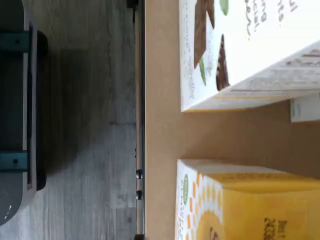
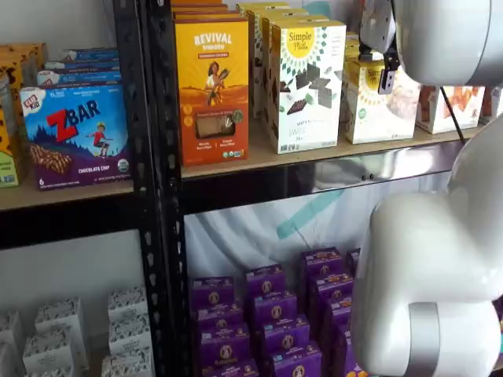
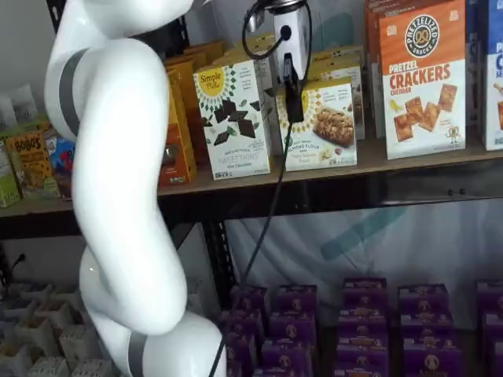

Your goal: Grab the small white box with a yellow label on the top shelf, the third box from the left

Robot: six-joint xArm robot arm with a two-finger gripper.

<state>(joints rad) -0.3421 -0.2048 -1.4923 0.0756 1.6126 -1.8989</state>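
Observation:
The small white box, short and cream-white with a yellow sunburst, stands on the top shelf in both shelf views. In the wrist view its yellow top edge shows beside the taller white box on the tan board. My gripper hangs in front of the small box's upper left corner. It shows only as a white body with one black finger seen side-on, also in a shelf view. No gap can be made out. It holds nothing that I can see.
The taller white box with chocolate squares stands left of the small box, and the orange-and-white crackers box to its right. An orange Revival box stands further left. Purple boxes fill the lower shelf. My arm covers the left side.

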